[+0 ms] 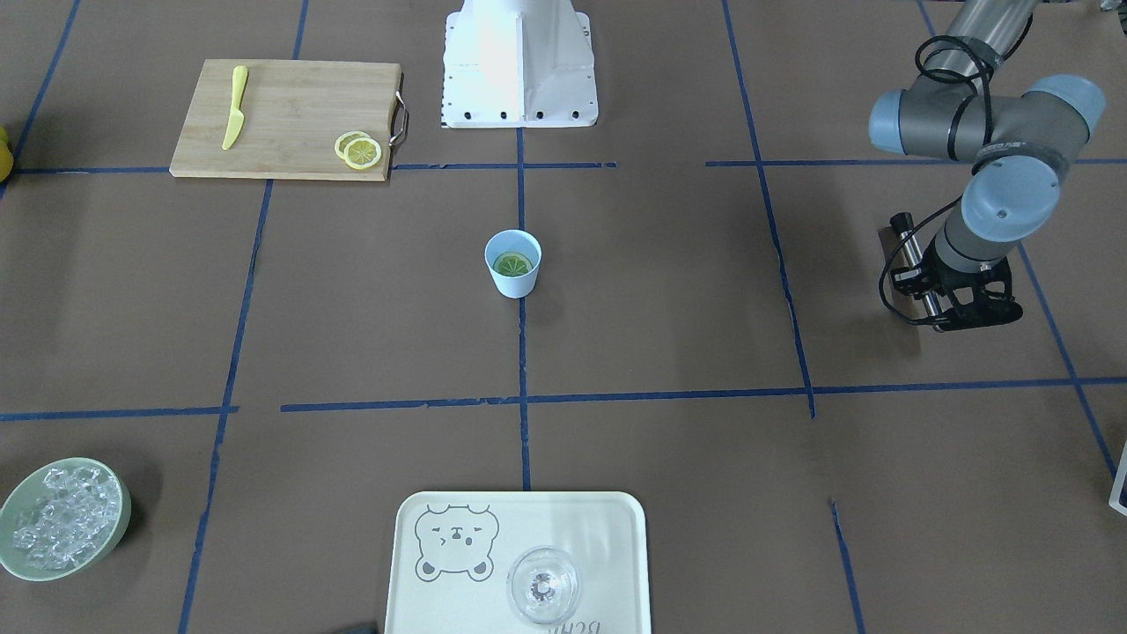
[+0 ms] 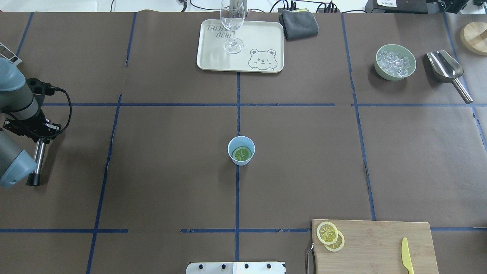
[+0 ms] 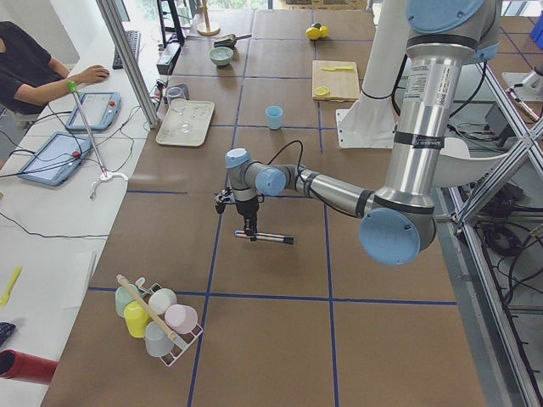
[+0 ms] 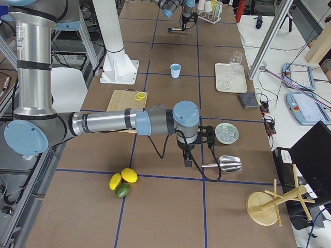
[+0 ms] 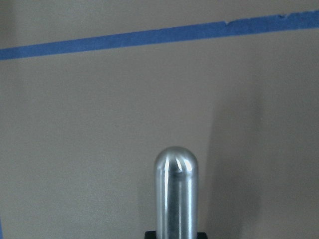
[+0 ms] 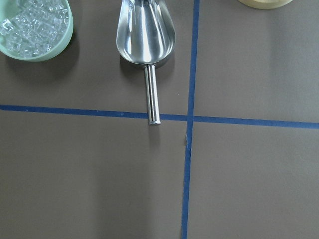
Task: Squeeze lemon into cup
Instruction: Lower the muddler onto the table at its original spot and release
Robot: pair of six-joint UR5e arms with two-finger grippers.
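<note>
Lemon slice [image 2: 242,153] lies flat inside the light-blue cup [image 2: 240,162], probably set there for pressing, left gripper [image 2: 41,137] well left of the cup is clamped on a steel rod [image 2: 38,160], likely the presser, and the right gripper [image 4: 187,160] is gripping nothing.

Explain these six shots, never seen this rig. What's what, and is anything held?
It is a two-armed robot at a table. Two pictures look down on it from opposite sides, two look along it from each end, and two come from cameras on the wrists. In the middle stands a light-blue cup with a lemon slice inside. Around it: cutting board with two more slices and a yellow knife, tray with a glass, bowl of ice, metal scoop. The left tool grips a metal rod. The right tool hangs near the scoop; it holds nothing.
</note>
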